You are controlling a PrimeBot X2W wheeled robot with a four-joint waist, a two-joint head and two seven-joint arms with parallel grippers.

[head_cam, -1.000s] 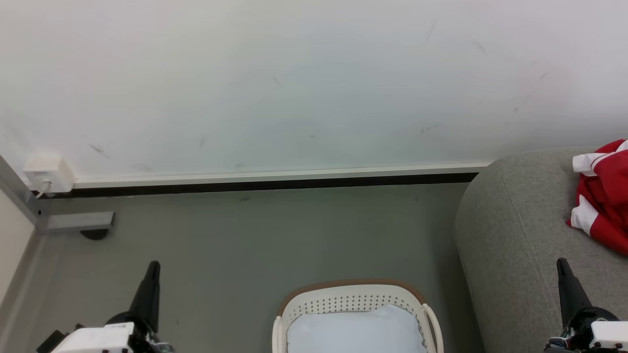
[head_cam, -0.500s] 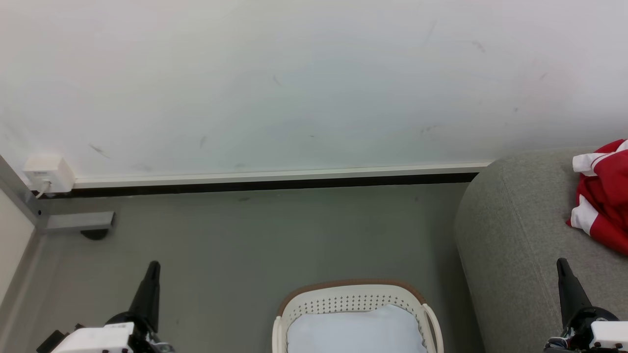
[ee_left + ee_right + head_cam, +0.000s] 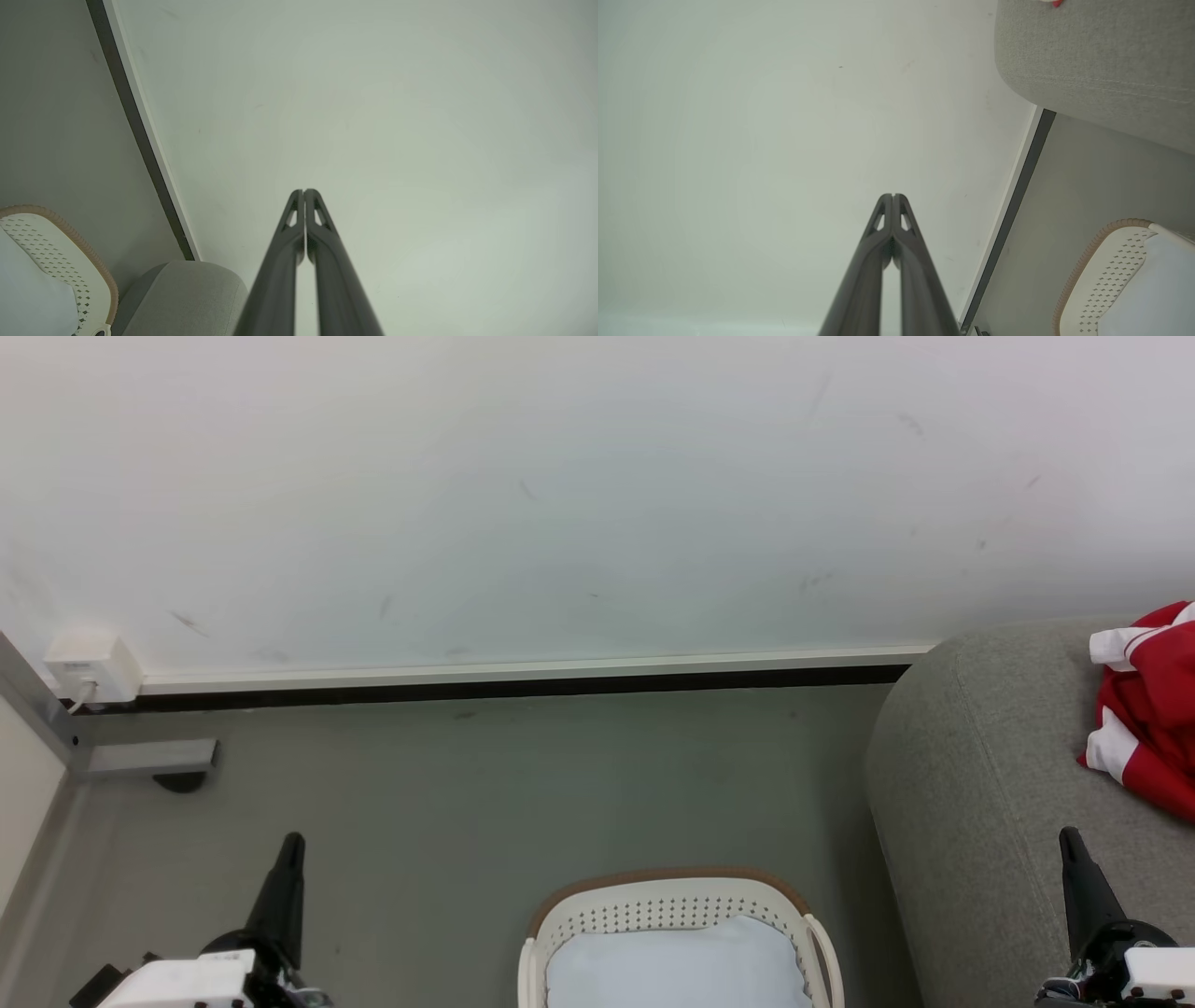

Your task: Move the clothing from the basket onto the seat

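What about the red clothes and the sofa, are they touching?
Touching. The head view shows the red clothes lying right on the sofa, with no gap under them.

Scuffed white wall point(image 3: 560, 476), skirting board point(image 3: 523, 669) and grey floor point(image 3: 523, 784)
The wall rises above the white skirting board, which has a dark strip along its underside; the floor spreads out below it. At the board's left end sits a small white socket box point(image 3: 91, 665) with a cable. Just below that is a grey metal bar point(image 3: 149, 758) over a dark foot. A pale cloth pad point(image 3: 677, 966) lies well below the board.
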